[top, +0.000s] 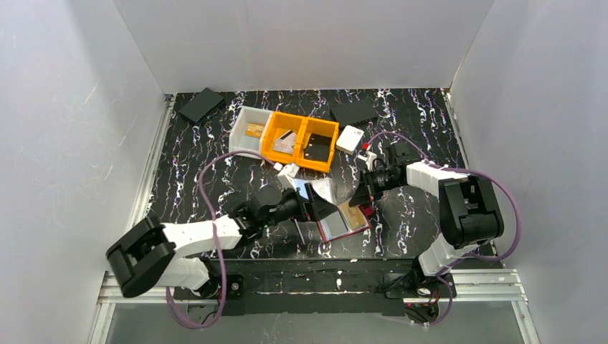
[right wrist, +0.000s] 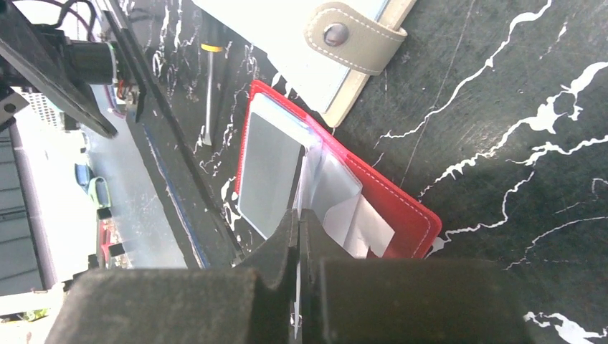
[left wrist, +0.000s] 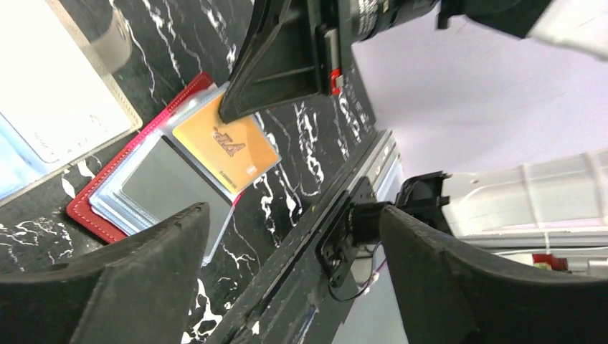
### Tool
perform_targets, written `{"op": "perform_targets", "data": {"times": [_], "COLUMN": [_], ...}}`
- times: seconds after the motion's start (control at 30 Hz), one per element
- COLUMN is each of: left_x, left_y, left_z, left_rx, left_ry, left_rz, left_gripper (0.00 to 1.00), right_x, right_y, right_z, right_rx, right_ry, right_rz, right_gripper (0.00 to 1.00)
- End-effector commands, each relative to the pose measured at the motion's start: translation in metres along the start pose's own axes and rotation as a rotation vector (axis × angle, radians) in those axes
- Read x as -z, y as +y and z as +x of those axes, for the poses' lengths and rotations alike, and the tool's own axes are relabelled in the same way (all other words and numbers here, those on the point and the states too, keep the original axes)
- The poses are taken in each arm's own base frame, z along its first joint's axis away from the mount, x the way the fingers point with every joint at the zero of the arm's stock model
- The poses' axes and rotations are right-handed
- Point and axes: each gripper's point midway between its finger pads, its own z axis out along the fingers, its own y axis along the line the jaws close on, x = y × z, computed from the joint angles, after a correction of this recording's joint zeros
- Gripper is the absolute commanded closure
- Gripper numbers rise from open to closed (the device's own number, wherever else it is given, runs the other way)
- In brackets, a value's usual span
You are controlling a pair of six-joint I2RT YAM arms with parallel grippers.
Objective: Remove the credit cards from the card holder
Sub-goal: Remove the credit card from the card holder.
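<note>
Pinching one orange card, right end effector

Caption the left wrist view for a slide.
Right gripper pinches an orange credit card at the open red card holder; left gripper open.

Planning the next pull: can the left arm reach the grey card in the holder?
Probably yes: left gripper open, grey card unblocked; the right gripper pinches only the orange card.

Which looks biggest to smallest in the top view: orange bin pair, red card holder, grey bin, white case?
1. orange bin pair
2-3. red card holder and grey bin: look alike, holder partly covered, so unranked
4. white case
</note>
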Motion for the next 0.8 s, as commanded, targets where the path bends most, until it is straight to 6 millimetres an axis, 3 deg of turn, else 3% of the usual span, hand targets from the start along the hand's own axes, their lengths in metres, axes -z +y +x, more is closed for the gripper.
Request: {"op": "perform_targets", "data": {"times": [0.0, 0.1, 0.27, 0.57, 0.77], "left_x": [0.022, 0.034, 0.041, 0.004, -0.017], "left_y": [0.0, 0.004, -0.022, -0.048, -0.045], "left_z": [-0.026, -0.031, -0.02, -0.007, -0.004], "left_rx": [-0.049, -0.018, -0.041, -0.024, 0.015], "left_ry": [-0.154, -0.207, -0.141, -0.01, -0.007], "left_rz": [-0.017, -0.019, 0.118, 0.203, 0.21], "left_gripper": [0.03, 0.02, 0.02, 0.02, 0.02], "right_x": [0.015, 0.022, 0.026, 0.024, 0.023], "right_y": [0.023, 0.029, 0.036, 0.043, 0.046], "right_z": [-0.01, -0.013, -0.013, -0.014, -0.017], "right_rx": [0.062, 0.074, 0.072, 0.028, -0.002], "right_ry": [-0.066, -0.096, -0.117, -0.114, -0.139], "right_rz": [-0.093, -0.136, -0.179, -0.253, -0.282], "right_gripper": [0.99, 0.99, 0.99, 0.99, 0.99]}}
